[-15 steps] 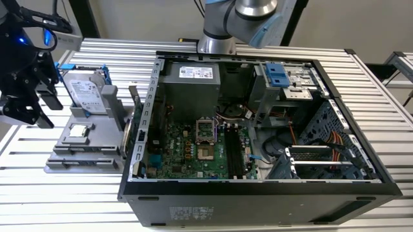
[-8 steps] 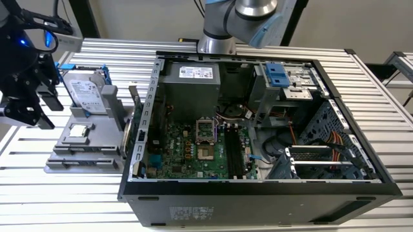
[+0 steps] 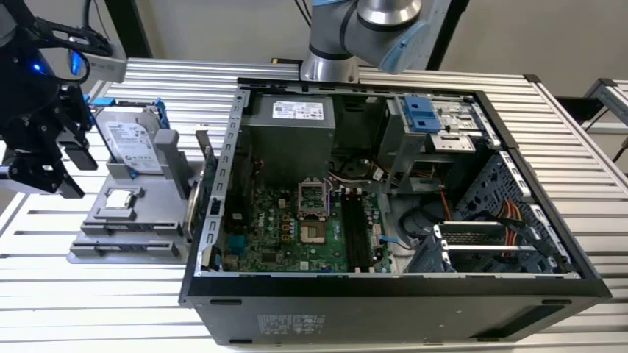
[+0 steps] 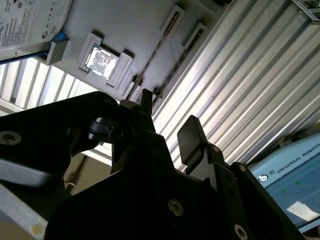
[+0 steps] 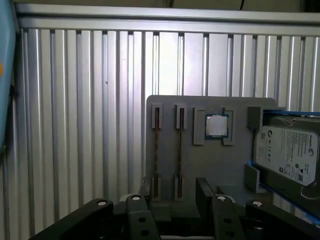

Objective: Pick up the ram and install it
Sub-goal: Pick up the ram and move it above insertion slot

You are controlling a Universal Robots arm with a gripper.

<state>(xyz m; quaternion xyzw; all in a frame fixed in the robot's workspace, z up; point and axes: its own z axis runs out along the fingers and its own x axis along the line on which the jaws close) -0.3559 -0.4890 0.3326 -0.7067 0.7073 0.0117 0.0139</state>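
— Holding anything in the pincer (image 5: 175, 197), were you?
— No. I saw its jaws spread wide and bare, hanging by the edge of the grey holder (image 5: 200, 165) on the ribbed counter (image 5: 75, 125).
— And the ram (image 5: 156, 150)?
— It stood on edge in a holder slot, apart from the pincer, with a second stick (image 5: 180, 150) just beside it. The square chip (image 5: 216, 125) and hard drive (image 5: 287, 157) sat further along; the open computer case (image 3: 393, 294) lay alongside.
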